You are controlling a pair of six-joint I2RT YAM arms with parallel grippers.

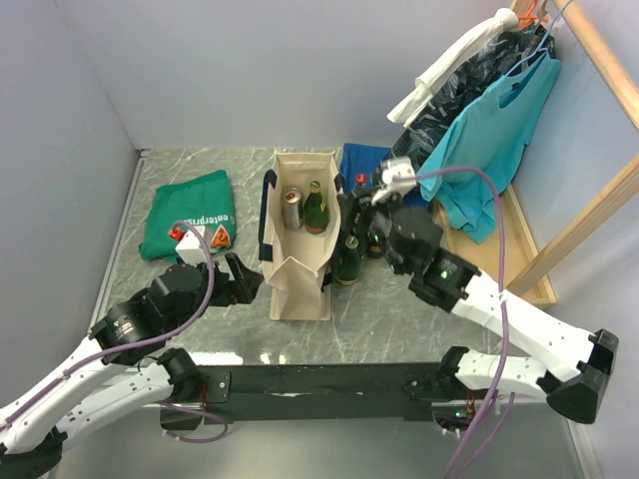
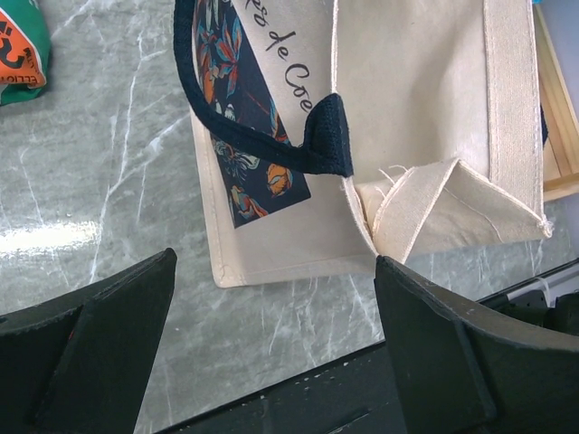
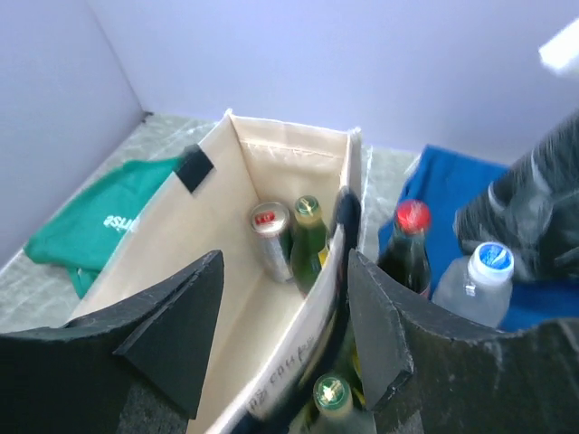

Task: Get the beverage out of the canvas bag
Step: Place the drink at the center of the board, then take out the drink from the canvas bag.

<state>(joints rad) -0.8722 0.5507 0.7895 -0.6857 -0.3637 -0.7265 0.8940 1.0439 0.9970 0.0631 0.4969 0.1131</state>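
- Grey marble counter (image 1: 399,319) between pale walls
- The canvas bag (image 1: 300,289) stands upright, mouth open; inside, a silver can (image 1: 292,208) and a green glass bottle (image 1: 316,208) stand upright side by side, toward its far end
- The right hand (image 3: 285,271) is nearer: parted, empty, over the bag's right wall, with the drinks ahead and below
- The left hand (image 2: 276,262) gapes empty beside the bag's near corner
- Other bottles (image 1: 347,257) stand outside, to the bag's right

Canvas bag (image 2: 425,108) side: script "…de Coe…", cut off at edge. Green T-shirt (image 1: 190,215): white "enterpris…", partly readable.
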